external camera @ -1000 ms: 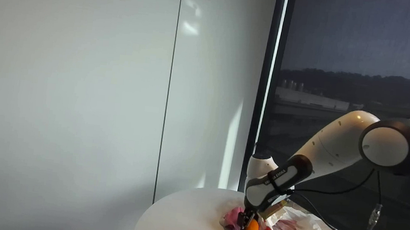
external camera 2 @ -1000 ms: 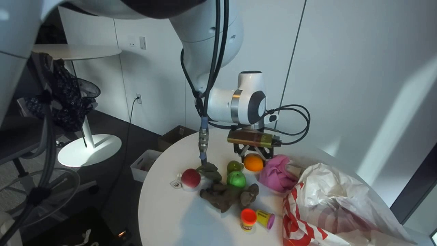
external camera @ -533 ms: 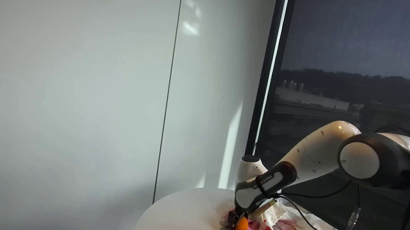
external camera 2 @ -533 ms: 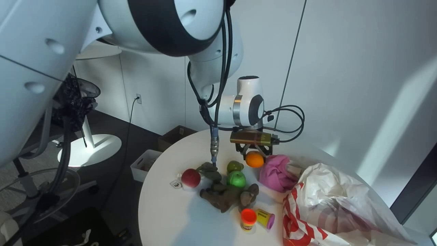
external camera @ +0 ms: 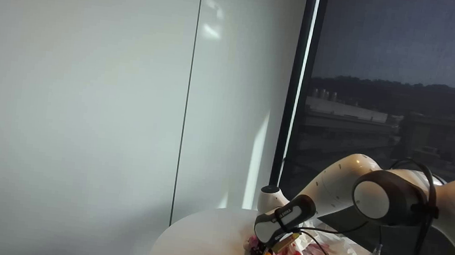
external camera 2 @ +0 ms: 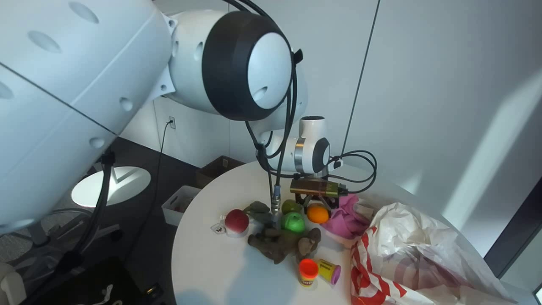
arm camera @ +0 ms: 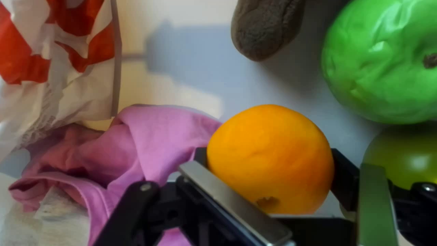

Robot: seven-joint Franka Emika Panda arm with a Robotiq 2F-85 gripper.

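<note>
gripper (arm camera: 269, 164) clamped on an orange (arm camera: 271, 147) over the table (external camera 2: 207, 262)

in an exterior view, with the orange as the centre of the dial, the white bin (external camera 2: 171, 215) stands far out at nine o'clock, past the table's edge. the red fruit (external camera 2: 236, 221) sits at nine too, nearer in, with a label (external camera 2: 218, 228) lying at the fruit's own eight. the brown plush (external camera 2: 274, 248) sprawls near eight. two more fruits sit close together: the dark fruit (external camera 2: 291, 206) between nine and ten, the green fruit (external camera 2: 293, 222) just past eight, both near the orange. the red-lidded tub (external camera 2: 308, 271) stands upright at six.

then comes the orange itself, gripped: in the wrist view the fingers (arm camera: 346, 184) press against it from nine and three o'clock. whether its underside touches the table cannot be told.

just beside the first tub, also near six, the yellow tub (external camera 2: 327, 270) lies on its side, its purple lid (external camera 2: 336, 274) turned toward four. the pink cloth (external camera 2: 346, 219) lies crumpled at three, just beside the orange; whether the two touch is unclear. last, at four, the bag (external camera 2: 417, 254) lies slumped, white plastic with red marks.
</note>
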